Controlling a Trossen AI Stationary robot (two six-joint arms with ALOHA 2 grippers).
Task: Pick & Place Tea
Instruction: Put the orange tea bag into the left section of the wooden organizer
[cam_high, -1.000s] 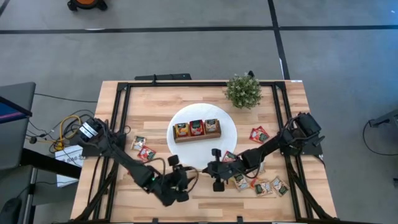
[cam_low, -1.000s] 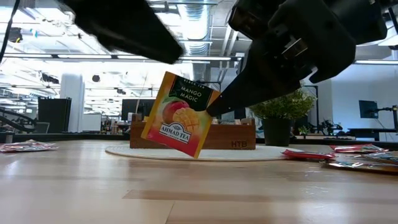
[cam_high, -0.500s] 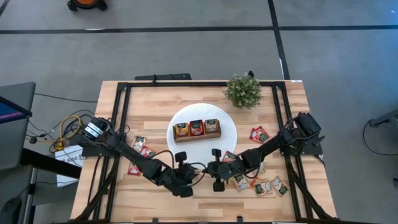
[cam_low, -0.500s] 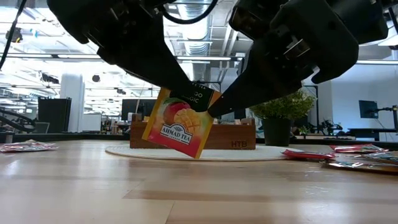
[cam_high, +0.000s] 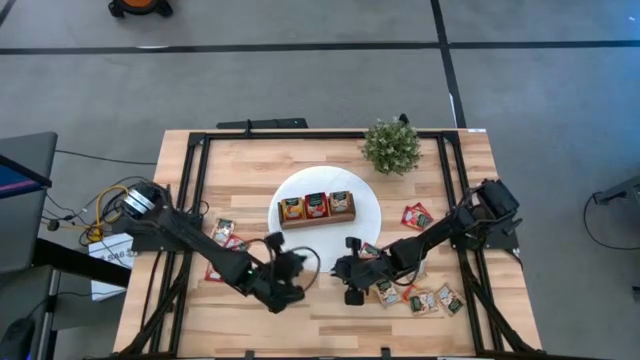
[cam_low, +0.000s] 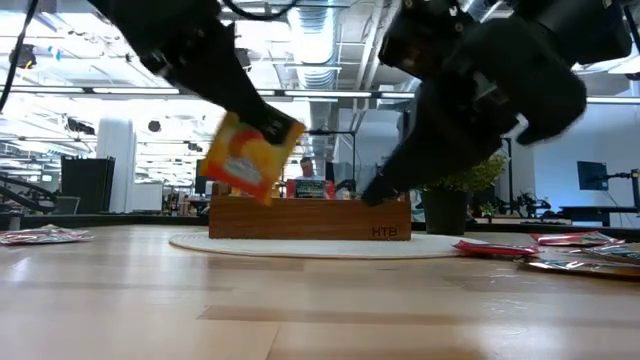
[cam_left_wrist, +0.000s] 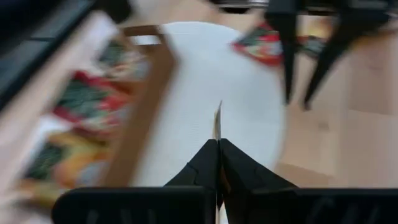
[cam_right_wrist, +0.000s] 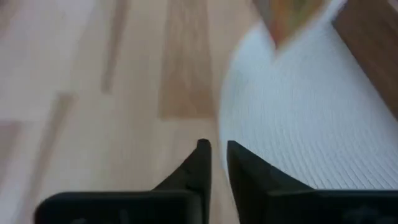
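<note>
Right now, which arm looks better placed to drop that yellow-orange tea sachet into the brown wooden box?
The left: its gripper is shut on the yellow-orange sachet, held above the white disc beside the brown wooden box. The right gripper holds nothing.

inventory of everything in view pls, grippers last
table: one, light wood, with black rails along the edges
white disc: one, white, table centre
wooden box: one, brown, on the disc, three compartments filled with tea
plant: one, green, far side of the table, right of centre
held sachet: one, yellow-orange, in the air in front of the box's left end in the low view
loose sachets, left: about three, mostly red, on the table left of the disc
loose sachets, right: about six, red and beige, on the table right of the disc
left gripper: shut on the held sachet
right gripper: open, empty, at the disc's near edge
</note>
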